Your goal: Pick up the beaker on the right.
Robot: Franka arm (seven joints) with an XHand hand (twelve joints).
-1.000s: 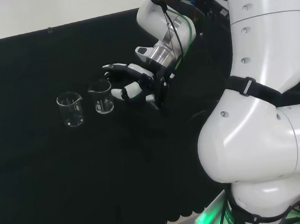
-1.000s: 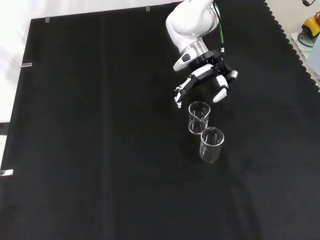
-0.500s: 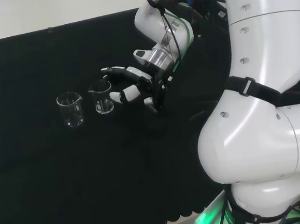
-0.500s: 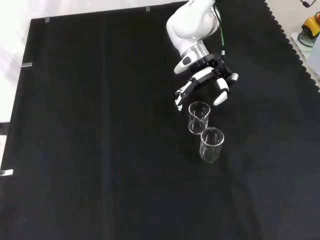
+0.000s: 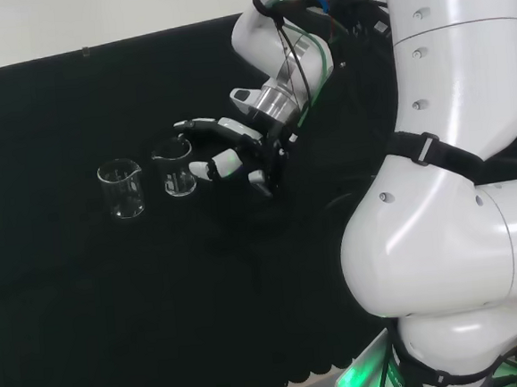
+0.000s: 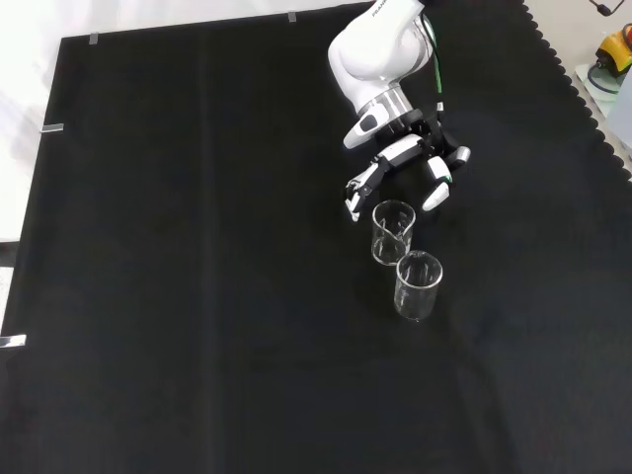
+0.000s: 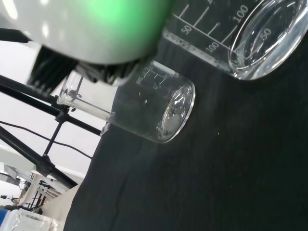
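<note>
Lit evenly and brightly from overhead, with soft sheen on the white arm link [image 5: 441, 233] and hardly any shadow cast on the matte black cloth [image 6: 197, 296], which swallows detail. Thin bright glints along the rims of the two clear beakers [image 6: 405, 259]. Close beside the nearer beaker [image 7: 144, 108] in the wrist view, blurred white-and-green glow off the hand [image 7: 96, 29], far out of focus.
</note>
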